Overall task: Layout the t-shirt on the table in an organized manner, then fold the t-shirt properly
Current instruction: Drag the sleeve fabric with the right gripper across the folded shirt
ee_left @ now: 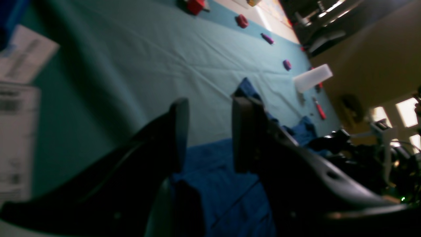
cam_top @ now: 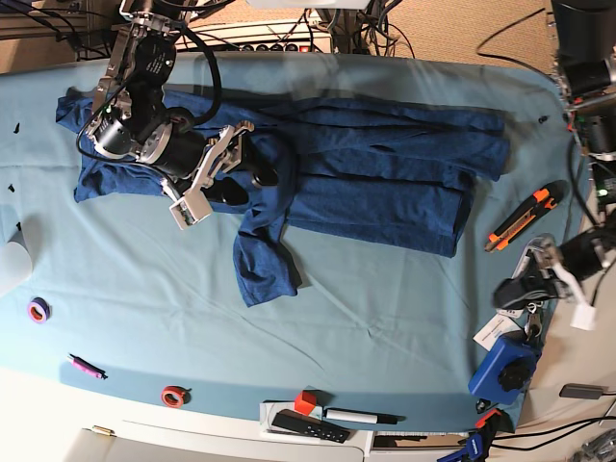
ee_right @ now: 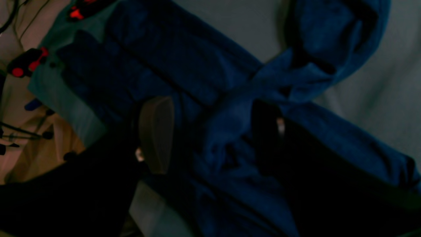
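T-shirt point(cam_top: 385, 178): spread lengthwise along the table point(cam_top: 385, 298) (sleeve drooping), for flattening.
Right gripper point(cam_top: 226, 168): released over the shirt's shoulder.
Left gripper point(ee_left: 207, 131): half-parted, empty.

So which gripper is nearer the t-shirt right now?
Right. The right gripper is directly over the t-shirt, jaws open well above its bunched fabric. The left gripper sits off past the shirt's end, near the table edge.

The soft heathered knit t-shirt point(cam_top: 375, 173) is dark navy blue. The wide cloth-covered table point(cam_top: 385, 289) beneath it is plain light teal, edged white.
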Controlling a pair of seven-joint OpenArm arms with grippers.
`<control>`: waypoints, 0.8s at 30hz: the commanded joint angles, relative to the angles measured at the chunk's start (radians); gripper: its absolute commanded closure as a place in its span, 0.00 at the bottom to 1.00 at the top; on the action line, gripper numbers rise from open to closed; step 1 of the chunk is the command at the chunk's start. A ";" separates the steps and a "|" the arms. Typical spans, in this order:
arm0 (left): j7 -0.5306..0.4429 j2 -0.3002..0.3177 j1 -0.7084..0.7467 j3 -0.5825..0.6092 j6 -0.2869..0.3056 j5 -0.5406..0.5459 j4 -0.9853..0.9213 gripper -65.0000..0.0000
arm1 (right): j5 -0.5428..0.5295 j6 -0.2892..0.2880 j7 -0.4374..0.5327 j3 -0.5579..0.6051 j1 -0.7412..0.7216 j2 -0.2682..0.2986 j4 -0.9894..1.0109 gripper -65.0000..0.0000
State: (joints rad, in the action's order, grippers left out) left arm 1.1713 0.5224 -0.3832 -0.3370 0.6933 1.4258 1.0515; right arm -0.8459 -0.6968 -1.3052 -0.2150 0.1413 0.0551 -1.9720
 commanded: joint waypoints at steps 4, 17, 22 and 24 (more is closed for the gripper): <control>-0.029 -0.054 -0.027 -0.006 0.005 0.015 0.016 0.64 | 0.049 -0.001 0.190 -0.032 -0.043 0.011 -0.017 0.44; -0.081 -0.154 -0.027 0.061 0.005 -0.065 0.016 0.64 | 0.451 0.140 0.534 -0.180 -0.293 0.003 0.270 0.44; -0.081 -0.154 -0.027 0.130 0.005 -0.066 0.016 0.64 | 0.443 0.132 0.554 -0.179 -0.439 0.003 0.638 0.44; -0.082 -0.154 -0.027 0.144 0.005 -0.065 0.016 0.64 | 0.443 0.125 0.554 -0.179 -0.499 0.003 0.781 0.44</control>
State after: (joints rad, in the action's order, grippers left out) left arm 1.1122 0.3542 -0.3805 -0.1898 0.6930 1.3350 1.0496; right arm -0.3893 -0.5655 -0.7727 -0.3958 -0.3347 0.0525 -1.1675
